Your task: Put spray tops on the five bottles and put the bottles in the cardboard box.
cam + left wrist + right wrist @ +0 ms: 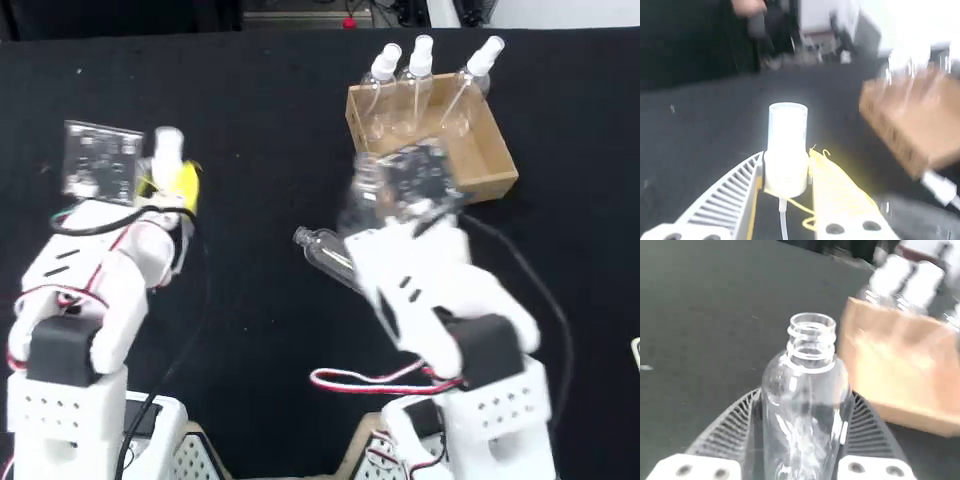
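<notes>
My left gripper (168, 170) (785, 187) is shut on a white spray top (168, 143) (786, 150), whose thin tube hangs down between the fingers. One finger is wrapped in yellow tape. My right gripper (395, 195) (805, 440) is shut on a clear bottle (362, 192) (807, 405) with an open neck, held close to the near-left side of the cardboard box (490, 150) (900, 375) (912, 125). Three bottles with spray tops (418, 60) (910, 280) stand in the box along its far side. Another open clear bottle (322, 252) lies on the table, partly under the right arm.
The table is covered in black cloth (260, 120). The two arm bases stand at the near edge. A red and white cable (360, 380) loops by the right base. A gap of bare cloth lies between the two arms.
</notes>
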